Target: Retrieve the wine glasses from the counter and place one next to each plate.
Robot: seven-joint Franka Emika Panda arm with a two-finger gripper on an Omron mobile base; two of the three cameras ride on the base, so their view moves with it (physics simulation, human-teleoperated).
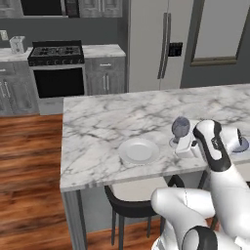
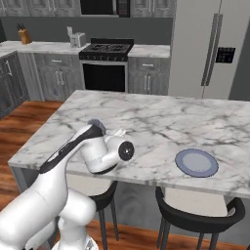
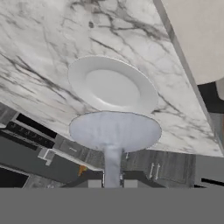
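My gripper (image 1: 182,144) is shut on a see-through grey-blue wine glass (image 1: 179,127), holding it over the marble island just right of the white plate (image 1: 139,151). In the hand view the glass's round foot (image 3: 115,130) and thin stem run down to my gripper (image 3: 112,184), with the white plate (image 3: 113,85) beyond them. The glass bowl (image 2: 96,125) peeks out behind my arm. The blue-grey plate (image 2: 197,162) lies farther right on the island, partly hidden by my arm (image 1: 240,144). The short counter (image 1: 102,50) sits beside the stove at the back.
The island's front edge (image 1: 122,181) runs close below the plates, with dark stools (image 2: 195,219) tucked under it. A black stove (image 1: 56,53), a toaster (image 1: 18,44) and a tall fridge (image 1: 156,44) line the back wall. Wood floor lies to the left.
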